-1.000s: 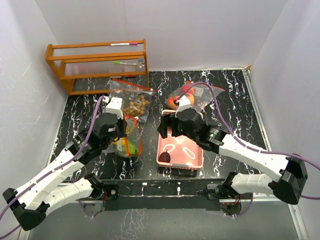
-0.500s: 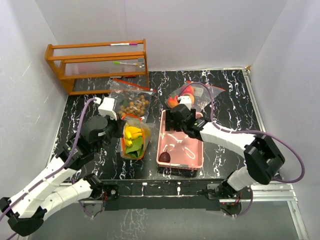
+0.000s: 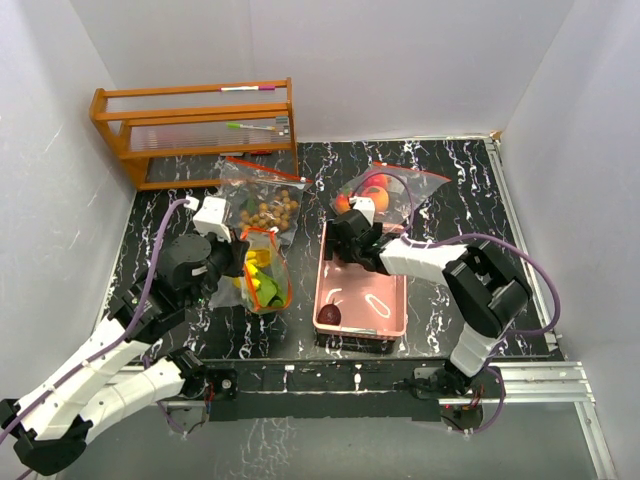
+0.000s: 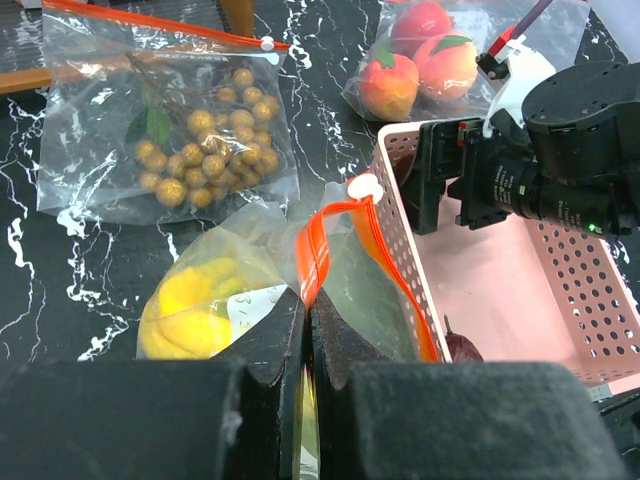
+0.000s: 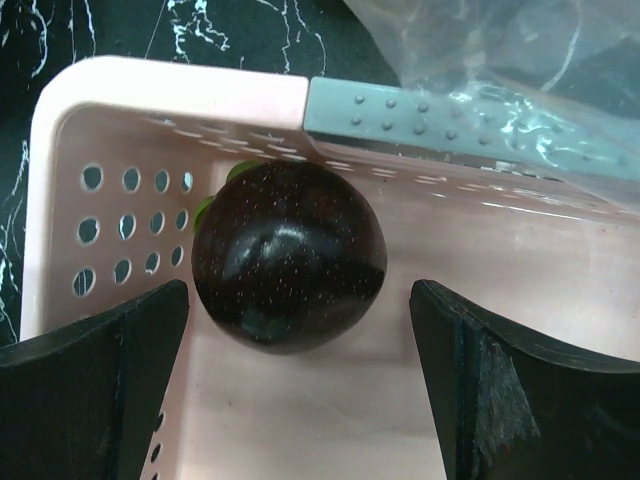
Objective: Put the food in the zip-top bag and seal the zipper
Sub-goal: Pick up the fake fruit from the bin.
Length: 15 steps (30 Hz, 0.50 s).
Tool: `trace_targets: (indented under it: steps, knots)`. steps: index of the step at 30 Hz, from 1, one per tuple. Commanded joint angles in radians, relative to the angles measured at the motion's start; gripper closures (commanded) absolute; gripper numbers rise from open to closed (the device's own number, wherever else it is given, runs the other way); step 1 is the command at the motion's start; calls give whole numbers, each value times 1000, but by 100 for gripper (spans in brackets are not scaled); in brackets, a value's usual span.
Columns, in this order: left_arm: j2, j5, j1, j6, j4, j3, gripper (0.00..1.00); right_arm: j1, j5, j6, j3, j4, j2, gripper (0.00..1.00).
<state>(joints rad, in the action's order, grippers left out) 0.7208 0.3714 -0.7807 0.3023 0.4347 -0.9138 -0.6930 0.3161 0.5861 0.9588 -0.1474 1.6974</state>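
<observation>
Right arm has folded back, bringing its jaws to the far-left corner of the pink basket (image 3: 402, 300). Left jaws: pinched flat on the orange zipper lip (image 4: 312, 255) of the zip-top bag (image 4: 352, 290). Bag mouth gapes, its long axis running far-to-near just beside the basket's left wall; bananas (image 4: 190, 310) inside. Right jaws: spread wide, holding nothing. Dark purple fruit (image 5: 288, 255) lies loose in a basket corner, ahead of them.

Dark purple fruit (image 5: 288, 255) lies in pink basket (image 5: 60, 150); yellow fruit (image 4: 190, 310) inside zip-top bag (image 4: 365, 290).
</observation>
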Motion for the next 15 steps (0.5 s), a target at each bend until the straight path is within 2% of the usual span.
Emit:
trace_targets:
  steps: [1, 9, 12, 13, 15]
  knots:
    - [-29, -6, 3, -12, -27, 7, 100, 1, 58, 68, 4, 157, 5, 3]
    - [-33, 2, 3, -10, -26, 17, 100, 1, 112, 149, -69, 289, 2, 9]
    - [-32, 1, 3, -8, -25, 16, 100, 2, 119, 162, -44, 246, 41, 13]
    - [-33, 1, 3, -7, -24, 15, 100, 2, 126, 167, -47, 244, 42, 16]
    - [-36, 1, 3, -5, -22, 14, 100, 2, 132, 169, -67, 261, 42, 29]
